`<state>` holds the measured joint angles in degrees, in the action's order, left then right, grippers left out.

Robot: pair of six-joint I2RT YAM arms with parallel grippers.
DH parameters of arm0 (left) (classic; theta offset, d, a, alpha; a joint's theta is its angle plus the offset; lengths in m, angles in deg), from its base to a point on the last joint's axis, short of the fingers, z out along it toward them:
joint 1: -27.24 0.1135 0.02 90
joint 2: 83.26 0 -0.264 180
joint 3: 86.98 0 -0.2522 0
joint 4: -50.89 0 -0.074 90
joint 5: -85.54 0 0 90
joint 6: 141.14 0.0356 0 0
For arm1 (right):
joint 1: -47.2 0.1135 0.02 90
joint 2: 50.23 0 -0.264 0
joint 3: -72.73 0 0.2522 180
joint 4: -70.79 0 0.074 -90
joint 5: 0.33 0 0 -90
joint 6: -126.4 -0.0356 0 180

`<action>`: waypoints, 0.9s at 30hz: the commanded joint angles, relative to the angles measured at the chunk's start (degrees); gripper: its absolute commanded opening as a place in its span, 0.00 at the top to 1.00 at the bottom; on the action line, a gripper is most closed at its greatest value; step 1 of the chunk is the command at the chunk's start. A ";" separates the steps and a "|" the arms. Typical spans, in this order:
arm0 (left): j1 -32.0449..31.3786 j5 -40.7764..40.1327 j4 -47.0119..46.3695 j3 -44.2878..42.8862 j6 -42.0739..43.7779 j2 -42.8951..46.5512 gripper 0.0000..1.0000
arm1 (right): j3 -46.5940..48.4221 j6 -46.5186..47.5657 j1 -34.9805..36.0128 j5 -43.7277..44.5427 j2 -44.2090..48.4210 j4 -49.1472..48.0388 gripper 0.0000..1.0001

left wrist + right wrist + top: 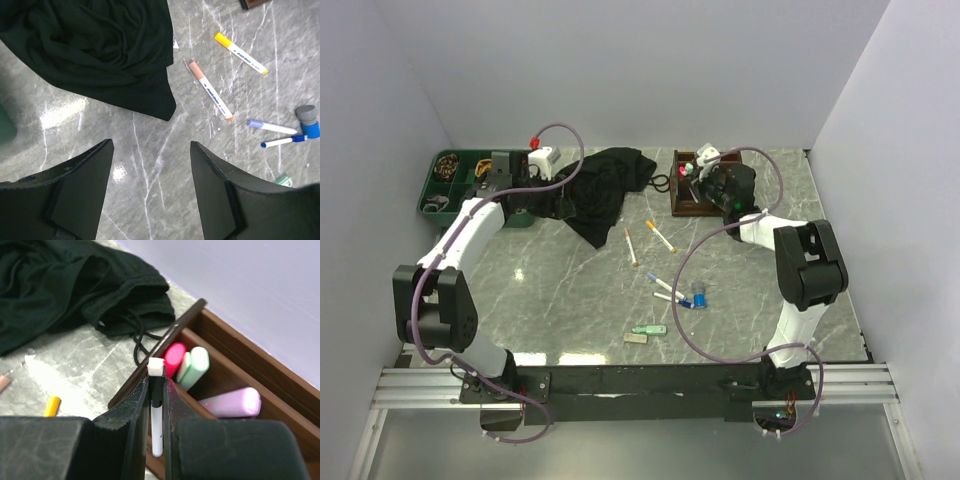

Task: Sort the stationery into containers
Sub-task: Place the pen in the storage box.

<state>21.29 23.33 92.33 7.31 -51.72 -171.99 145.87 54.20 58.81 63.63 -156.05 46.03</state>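
Over the organiser point(240, 342), right jaws hang, pinching a pen point(157, 435).

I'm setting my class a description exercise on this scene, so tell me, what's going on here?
Two robot arms are sorting stationery. The right arm has its jaws shut on a slim white pen, held at the edge of the brown wooden organiser, which holds a pink highlighter and a green highlighter. The left arm sits near the green tray, its jaws open and empty above the table beside the black cloth. Several pens and markers lie loose.
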 commanded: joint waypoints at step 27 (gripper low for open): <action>-2.31 -2.04 -0.52 -0.30 1.81 0.84 0.30 | 3.91 17.97 0.16 -4.98 -1.85 1.78 0.73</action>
<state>19.17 21.52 92.98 7.25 -50.47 -173.06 147.51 69.98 58.84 58.23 -157.53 47.73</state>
